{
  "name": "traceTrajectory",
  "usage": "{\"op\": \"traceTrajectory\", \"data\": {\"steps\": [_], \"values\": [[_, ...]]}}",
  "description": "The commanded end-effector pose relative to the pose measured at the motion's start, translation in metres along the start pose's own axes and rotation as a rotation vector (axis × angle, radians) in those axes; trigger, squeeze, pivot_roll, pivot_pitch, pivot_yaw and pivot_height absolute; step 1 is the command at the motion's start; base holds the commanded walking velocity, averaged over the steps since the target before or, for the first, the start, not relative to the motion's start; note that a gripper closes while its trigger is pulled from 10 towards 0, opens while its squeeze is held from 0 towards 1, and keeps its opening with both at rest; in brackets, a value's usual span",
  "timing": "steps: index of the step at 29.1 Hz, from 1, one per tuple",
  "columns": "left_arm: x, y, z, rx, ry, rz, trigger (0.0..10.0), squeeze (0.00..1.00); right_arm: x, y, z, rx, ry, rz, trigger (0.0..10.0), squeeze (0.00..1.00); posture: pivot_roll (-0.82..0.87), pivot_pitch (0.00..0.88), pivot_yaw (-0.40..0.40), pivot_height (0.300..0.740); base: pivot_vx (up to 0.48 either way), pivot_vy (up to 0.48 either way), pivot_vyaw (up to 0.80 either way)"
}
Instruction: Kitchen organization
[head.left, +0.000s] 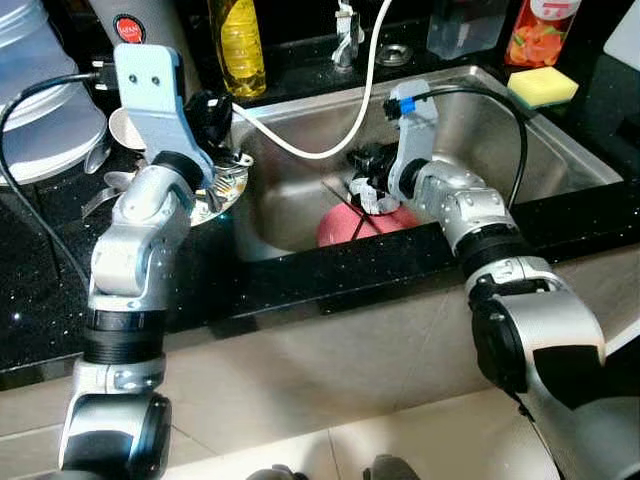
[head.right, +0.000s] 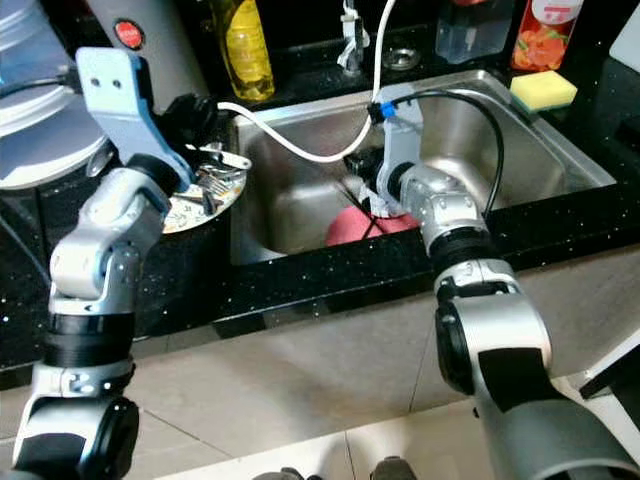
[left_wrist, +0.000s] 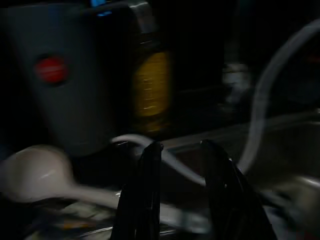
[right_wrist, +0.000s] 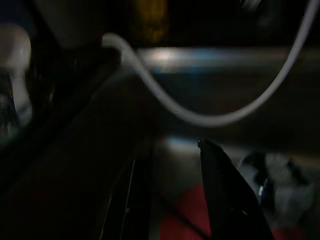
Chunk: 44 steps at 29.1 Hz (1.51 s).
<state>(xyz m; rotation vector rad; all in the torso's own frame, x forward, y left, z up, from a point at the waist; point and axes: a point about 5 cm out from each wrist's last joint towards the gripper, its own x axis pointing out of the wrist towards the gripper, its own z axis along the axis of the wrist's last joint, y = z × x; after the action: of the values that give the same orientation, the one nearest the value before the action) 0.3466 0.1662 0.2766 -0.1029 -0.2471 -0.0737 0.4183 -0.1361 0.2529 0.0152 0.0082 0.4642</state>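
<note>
A patterned plate (head.right: 195, 203) with cutlery on it lies on the black counter just left of the steel sink (head.left: 565, 150). My left gripper (head.left: 212, 115) hovers over the plate's far edge, open, with nothing between its fingers. In the left wrist view a white spoon (left_wrist: 35, 170) lies beside the fingers (left_wrist: 147, 200). A pink dish (head.left: 345, 228) rests on the sink's bottom. My right gripper (head.left: 363, 188) hangs over the sink, right above that dish, open and empty. A crumpled white and black thing (right_wrist: 272, 172) lies on the dish.
A white hose (head.left: 300, 150) droops from the tap (head.left: 347, 35) across the sink to the plate. A yellow bottle (head.left: 240, 45), a grey flask with a red badge (head.left: 130, 28) and a yellow sponge (head.left: 542, 87) line the back. Big water bottle (head.left: 35, 90) at far left.
</note>
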Motion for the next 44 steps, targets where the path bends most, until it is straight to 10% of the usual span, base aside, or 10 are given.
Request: {"op": "traceTrajectory", "data": {"steps": [1,4,8,12,21,22,28,29,36,44], "values": [[0.001,0.022,-0.006,0.015,0.037,0.154,10.0,0.0,0.001,-0.001,0.019,-0.006,-0.083,-0.012,10.0,0.0,-0.04,0.067,0.067,0.74,0.0,0.0,0.0],[0.001,0.027,-0.006,0.017,0.04,0.19,10.0,0.0,0.001,-0.001,0.022,-0.012,-0.096,-0.018,10.0,0.0,-0.04,0.067,0.067,0.74,0.0,0.0,0.0],[-0.011,0.088,-0.005,0.183,0.139,0.623,10.0,0.0,-0.004,-0.009,0.03,0.0,-0.145,-0.037,10.0,0.0,-0.03,0.074,0.072,0.74,0.0,0.0,0.0],[-0.029,0.127,-0.021,0.206,0.29,0.826,10.0,0.0,-0.005,-0.01,0.026,-0.005,-0.142,-0.043,10.0,0.0,-0.03,0.077,0.077,0.74,0.0,0.0,0.0],[-0.04,0.143,-0.039,0.176,0.384,0.892,10.0,0.0,-0.004,-0.01,0.026,-0.004,-0.148,-0.041,10.0,0.0,-0.03,0.08,0.078,0.74,0.0,0.0,0.0],[-0.042,0.143,-0.043,0.165,0.4,0.902,10.0,1.0,-0.003,-0.009,0.025,-0.004,-0.146,-0.039,10.0,0.0,-0.02,0.08,0.078,0.74,0.0,0.0,0.0],[-0.046,0.148,-0.052,0.048,0.442,0.956,10.0,1.0,-0.002,-0.008,0.026,-0.006,-0.146,-0.032,10.0,0.0,-0.03,0.08,0.075,0.74,0.0,0.0,0.0],[-0.049,0.151,-0.055,0.003,0.449,0.992,10.0,0.0,-0.003,-0.008,0.026,-0.007,-0.147,-0.032,10.0,0.0,-0.03,0.079,0.074,0.74,0.0,0.0,0.0],[-0.056,0.156,-0.069,-0.231,0.502,1.031,10.0,0.0,-0.002,-0.009,0.027,-0.011,-0.148,-0.031,10.0,0.0,-0.03,0.078,0.071,0.74,0.0,0.0,0.0],[-0.058,0.153,-0.081,-0.213,0.604,0.98,8.5,0.0,-0.002,-0.008,0.028,-0.013,-0.151,-0.027,10.0,0.0,-0.03,0.078,0.074,0.74,0.0,0.0,0.0]]}}
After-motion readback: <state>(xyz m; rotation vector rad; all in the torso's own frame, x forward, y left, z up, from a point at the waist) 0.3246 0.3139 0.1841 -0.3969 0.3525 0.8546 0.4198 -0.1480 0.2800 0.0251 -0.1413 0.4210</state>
